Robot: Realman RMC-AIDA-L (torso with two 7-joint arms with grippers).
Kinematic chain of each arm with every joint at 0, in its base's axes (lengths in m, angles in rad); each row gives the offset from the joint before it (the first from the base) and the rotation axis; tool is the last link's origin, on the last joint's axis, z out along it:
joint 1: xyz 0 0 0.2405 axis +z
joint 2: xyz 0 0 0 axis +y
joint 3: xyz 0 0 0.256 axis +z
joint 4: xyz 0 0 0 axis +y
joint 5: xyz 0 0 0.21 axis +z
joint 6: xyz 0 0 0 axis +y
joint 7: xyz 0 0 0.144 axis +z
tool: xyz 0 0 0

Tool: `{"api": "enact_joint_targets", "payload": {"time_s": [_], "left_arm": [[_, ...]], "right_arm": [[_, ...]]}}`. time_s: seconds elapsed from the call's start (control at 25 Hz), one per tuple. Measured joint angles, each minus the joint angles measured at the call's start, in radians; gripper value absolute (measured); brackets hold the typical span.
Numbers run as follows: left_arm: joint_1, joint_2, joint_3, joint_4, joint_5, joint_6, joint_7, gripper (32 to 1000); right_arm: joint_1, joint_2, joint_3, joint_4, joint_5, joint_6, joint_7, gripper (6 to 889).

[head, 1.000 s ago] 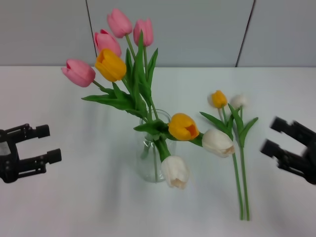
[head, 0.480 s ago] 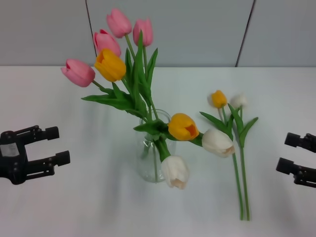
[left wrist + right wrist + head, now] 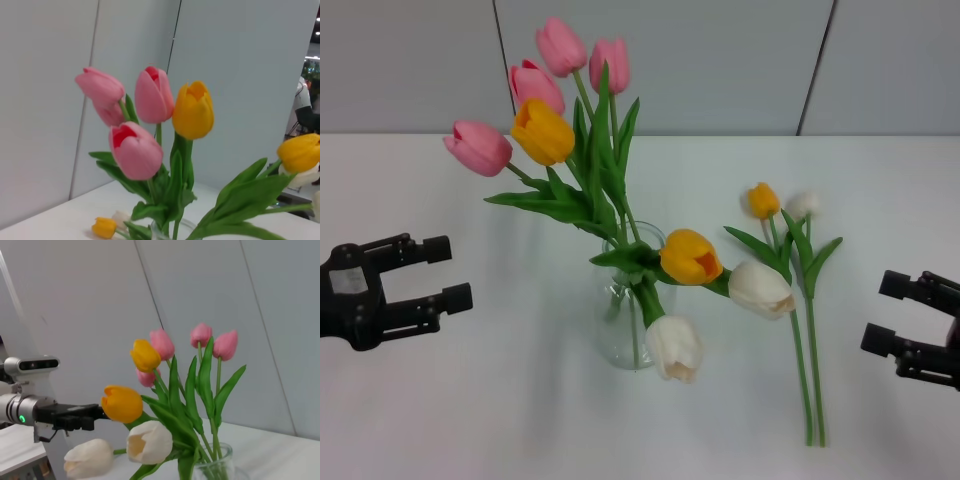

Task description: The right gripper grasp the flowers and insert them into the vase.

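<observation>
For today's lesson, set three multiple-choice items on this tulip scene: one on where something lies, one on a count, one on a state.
1. Where do the loose flowers lie?
A. On the table between vase and right gripper
B. Inside the vase
C. In the left gripper

2. How many pink tulips stand in the vase?
A. One
B. Four
C. Seven

3. How is the right gripper?
A. Shut on a stem
B. Open, holding nothing
C. Out of sight

Answers:
1 A, the stems lie flat on the white table.
2 B, four pink blooms show up top.
3 B, its fingers are spread beside the stems.
The left gripper is open too.
</observation>
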Motion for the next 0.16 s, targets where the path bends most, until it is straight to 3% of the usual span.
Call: {"api": "enact_joint_targets", "payload": {"time_s": [0.16], "left_arm": [[-0.012,0.0046,-0.003,0.001,-0.001,0.003,-0.001,799]], "right_arm": [[0.009,0.005,0.002,0.003,-0.016,0.002,0.003,867]]}}
